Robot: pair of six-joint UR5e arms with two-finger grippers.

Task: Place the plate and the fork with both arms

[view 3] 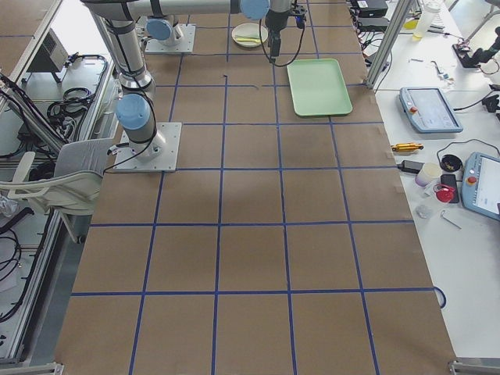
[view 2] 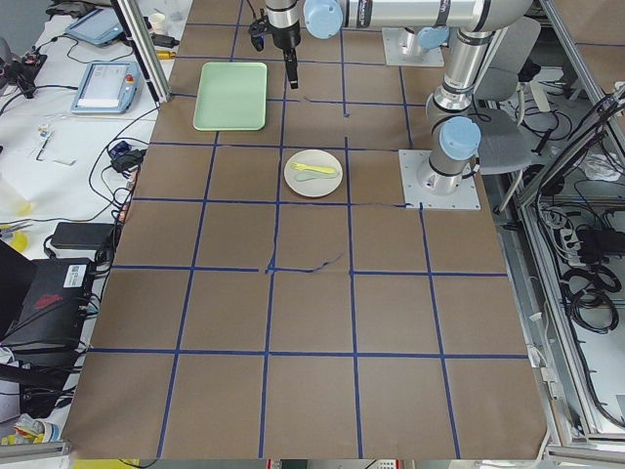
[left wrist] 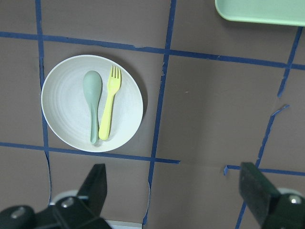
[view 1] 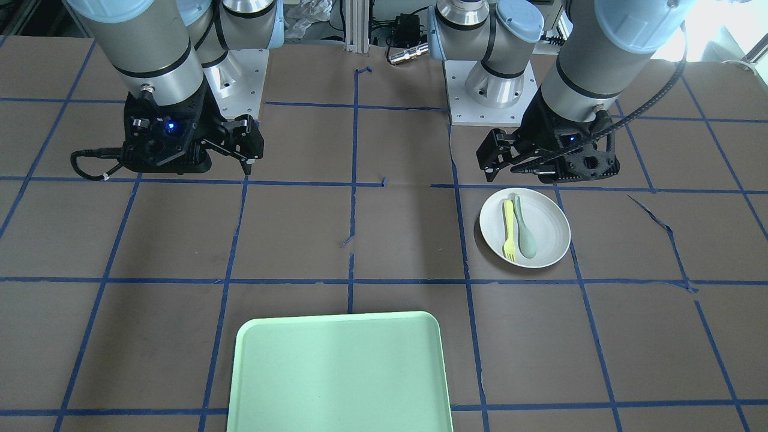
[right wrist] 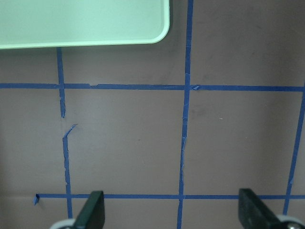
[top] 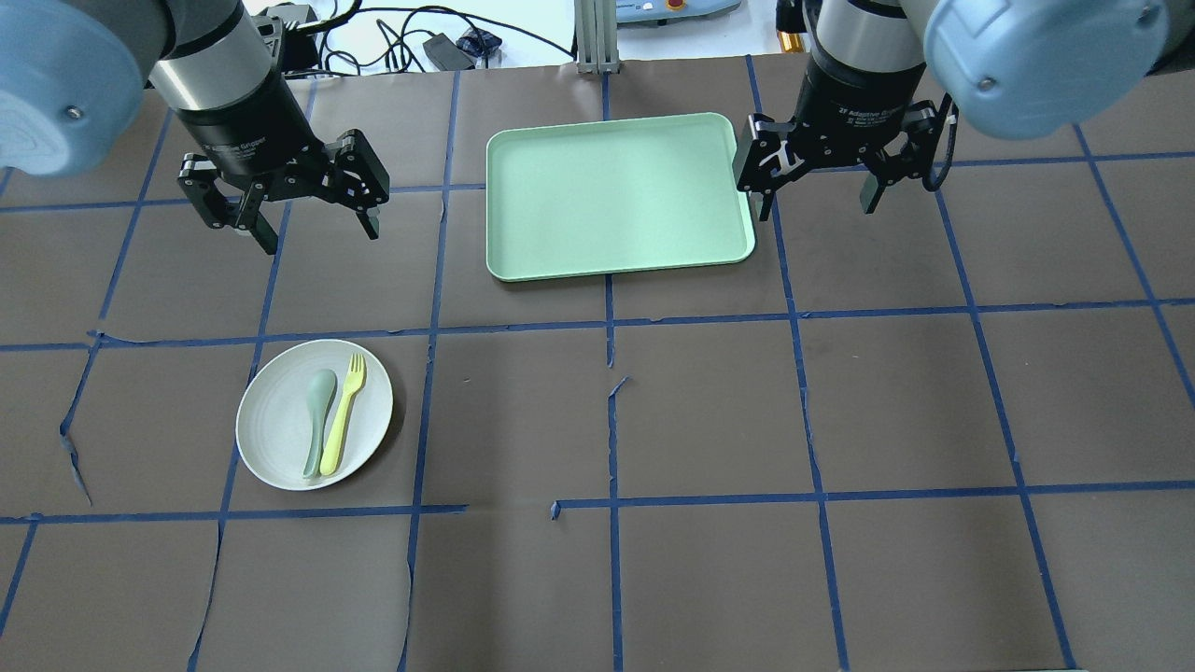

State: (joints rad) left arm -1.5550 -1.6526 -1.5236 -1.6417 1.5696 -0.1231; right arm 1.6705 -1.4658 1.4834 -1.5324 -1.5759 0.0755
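both claws hang open, holding nothing: the left gripper just beyond the plate, the right gripper at the tray's right edge. the plate lies left, with the fork and spoon side by side in it. the tray, far centre, holds nothing. probably best to pinch the fork's handle squarely, clear of the spoon.

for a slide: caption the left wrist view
Fork and spoon side by side on the plate, open jaws in the foreground
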